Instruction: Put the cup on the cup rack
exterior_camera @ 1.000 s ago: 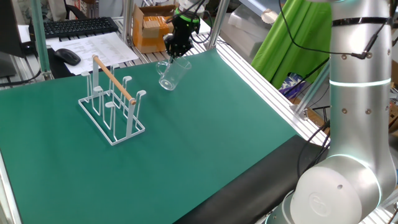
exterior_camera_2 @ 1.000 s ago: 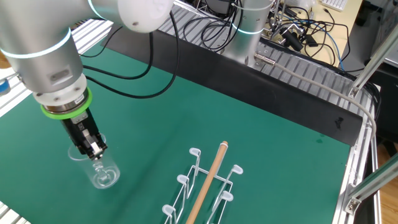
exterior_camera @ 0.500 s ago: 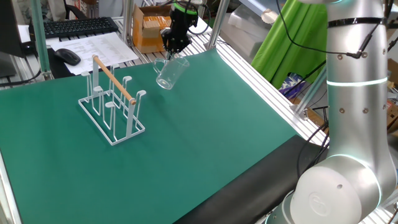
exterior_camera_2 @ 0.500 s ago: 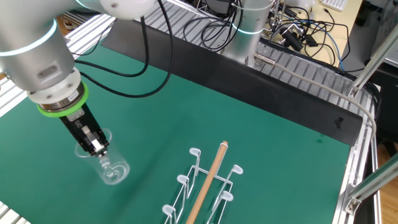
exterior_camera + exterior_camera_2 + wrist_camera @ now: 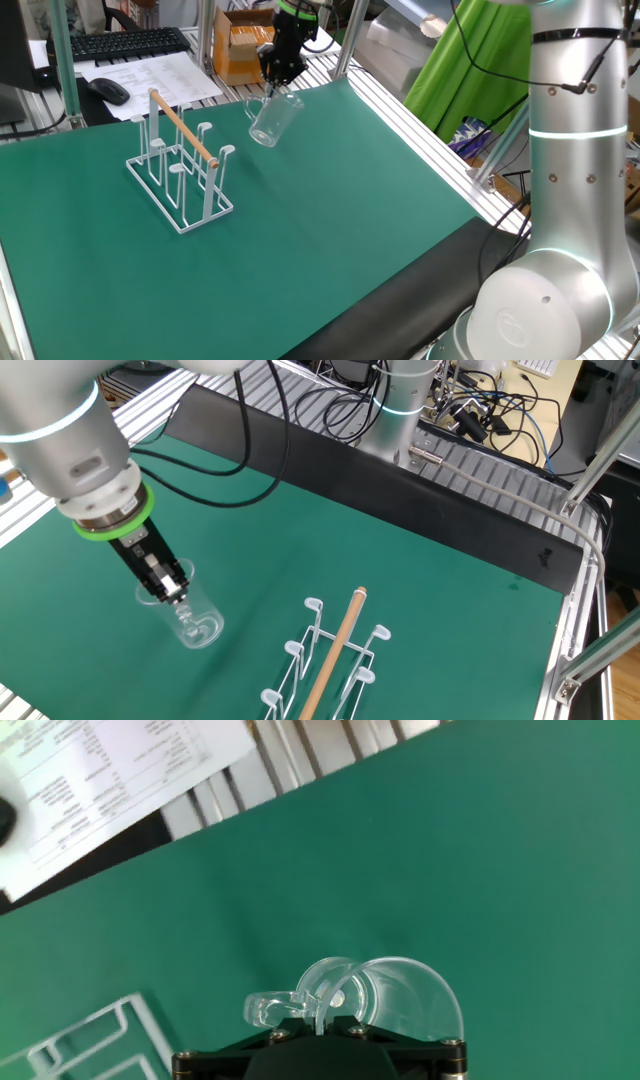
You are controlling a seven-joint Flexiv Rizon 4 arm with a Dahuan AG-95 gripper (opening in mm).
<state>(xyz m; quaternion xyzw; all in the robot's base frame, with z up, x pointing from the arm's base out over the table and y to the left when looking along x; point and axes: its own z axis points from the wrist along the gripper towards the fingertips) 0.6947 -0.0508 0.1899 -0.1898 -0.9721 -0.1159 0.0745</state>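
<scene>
The cup (image 5: 270, 121) is a small clear glass mug, hanging tilted above the green mat at the far side of the table. My gripper (image 5: 279, 84) is shut on its rim, with the cup's body pointing down and away from the fingers. From the other side the cup (image 5: 190, 619) hangs below my gripper (image 5: 168, 588), left of the cup rack (image 5: 328, 660). The hand view shows the cup (image 5: 375, 992) and its handle right at the jaws. The white wire cup rack (image 5: 180, 165) with its wooden rod stands on the mat, left of the cup and apart from it.
A keyboard (image 5: 125, 42), a mouse (image 5: 107, 90) and printed sheets (image 5: 150, 75) lie beyond the mat's far edge. A cardboard box (image 5: 240, 45) stands behind the gripper. The arm's grey base (image 5: 560, 250) fills the near right corner. Aluminium rails border the mat.
My gripper has carried the cup a little upward and sideways toward the rack. The cup stays tilted in the grip. The rack has not moved.
</scene>
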